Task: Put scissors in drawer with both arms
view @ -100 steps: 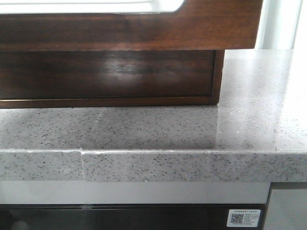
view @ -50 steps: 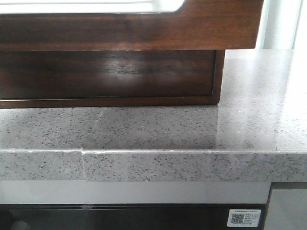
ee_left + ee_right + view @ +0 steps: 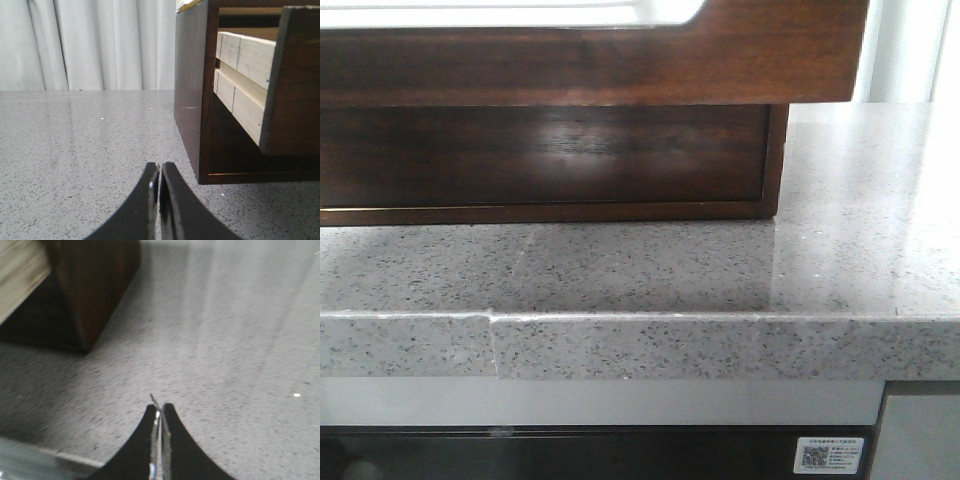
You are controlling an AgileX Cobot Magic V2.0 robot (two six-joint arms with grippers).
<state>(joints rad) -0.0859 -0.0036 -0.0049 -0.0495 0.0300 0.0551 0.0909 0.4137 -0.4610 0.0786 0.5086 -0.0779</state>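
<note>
Two grippers show, left gripper and right gripper, each clenched with its fingertips pressed together; a thin metallic sliver between the right tips is too blurred to name. One drawer stands pulled out over the countertop; stiff, glossy, likely slippery, it is best hooked by its top cut-out. No scissors are visible.

The drawer is glossy dark brown wood with pale unfinished sides; the countertop is polished speckled grey stone.
</note>
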